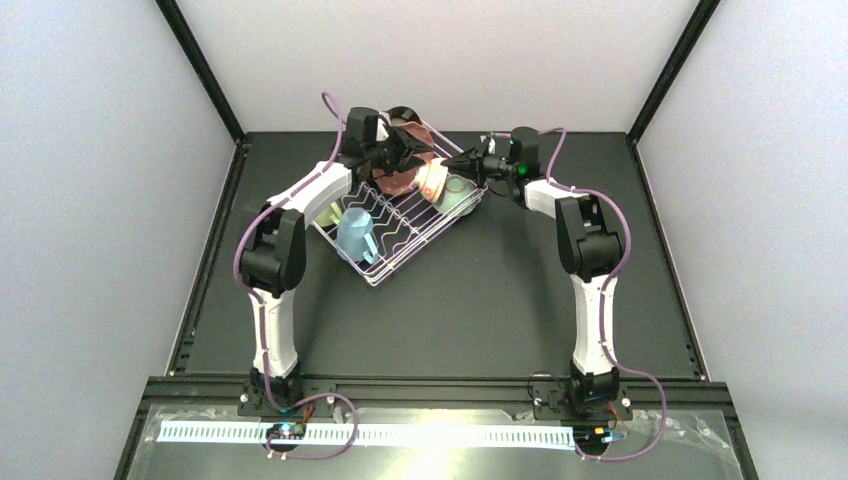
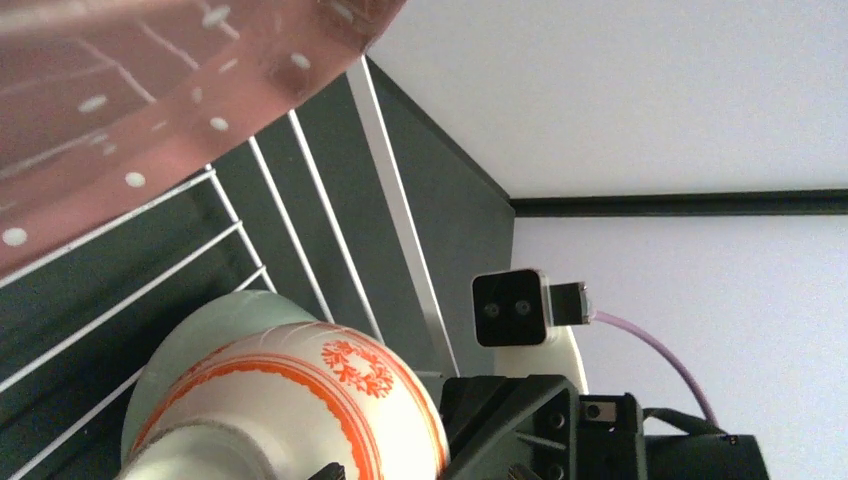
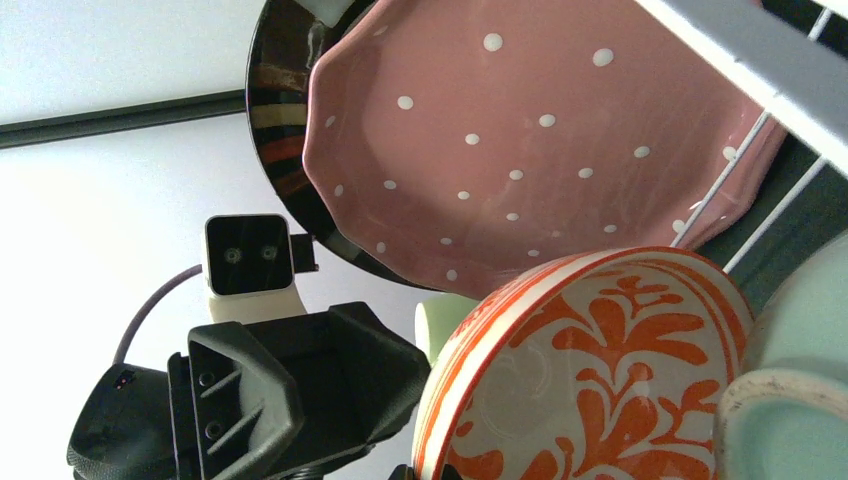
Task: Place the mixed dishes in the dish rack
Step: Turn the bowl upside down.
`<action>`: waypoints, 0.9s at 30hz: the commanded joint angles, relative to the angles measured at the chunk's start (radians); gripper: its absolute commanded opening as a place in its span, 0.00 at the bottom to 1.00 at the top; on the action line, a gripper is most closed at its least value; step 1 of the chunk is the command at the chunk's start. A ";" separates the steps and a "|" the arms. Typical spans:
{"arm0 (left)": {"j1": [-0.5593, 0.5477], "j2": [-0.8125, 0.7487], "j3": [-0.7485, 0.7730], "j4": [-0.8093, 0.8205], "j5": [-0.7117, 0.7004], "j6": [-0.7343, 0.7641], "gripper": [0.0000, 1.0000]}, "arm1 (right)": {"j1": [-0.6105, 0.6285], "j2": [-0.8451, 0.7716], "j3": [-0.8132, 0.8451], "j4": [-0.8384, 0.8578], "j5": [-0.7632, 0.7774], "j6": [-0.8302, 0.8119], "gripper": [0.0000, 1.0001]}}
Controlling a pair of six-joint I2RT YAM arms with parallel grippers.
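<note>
Right gripper (image 1: 462, 163) looks pinched shut on the orange-patterned bowl (image 3: 590, 370), at the dish rack's (image 1: 378, 278) far right edge beside the pink speckled plate (image 3: 540, 130). Left gripper (image 1: 398, 152) hangs wide open there. I'd say it's seating the bowl; next it needs a clean release and a careful exit.
</note>
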 commanded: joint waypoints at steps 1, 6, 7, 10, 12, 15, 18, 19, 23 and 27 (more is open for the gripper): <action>-0.013 0.043 0.040 -0.056 0.060 0.032 0.91 | -0.037 -0.053 0.029 -0.050 0.040 -0.041 0.09; -0.012 0.030 0.064 -0.145 0.014 0.089 0.91 | -0.037 -0.056 0.029 -0.069 0.046 -0.050 0.09; -0.010 0.022 0.065 -0.159 -0.006 0.097 0.91 | -0.038 -0.056 0.030 -0.071 0.047 -0.052 0.09; 0.002 -0.002 0.066 -0.179 -0.051 0.105 0.90 | -0.038 -0.058 0.031 -0.080 0.050 -0.055 0.09; 0.011 -0.023 0.064 -0.186 -0.087 0.114 0.90 | -0.038 -0.057 0.032 -0.082 0.051 -0.055 0.09; 0.021 -0.040 0.070 -0.204 -0.106 0.129 0.90 | -0.039 -0.057 0.036 -0.088 0.052 -0.057 0.09; 0.025 -0.048 0.067 -0.230 -0.119 0.149 0.90 | -0.040 -0.055 0.042 -0.095 0.052 -0.059 0.09; 0.025 -0.051 0.063 -0.236 -0.121 0.156 0.90 | -0.041 -0.053 0.045 -0.098 0.052 -0.062 0.09; 0.026 -0.056 0.035 -0.228 -0.111 0.161 0.90 | -0.042 -0.052 0.051 -0.108 0.052 -0.067 0.08; 0.025 -0.051 0.021 -0.215 -0.080 0.156 0.90 | -0.043 -0.052 0.054 -0.122 0.054 -0.076 0.08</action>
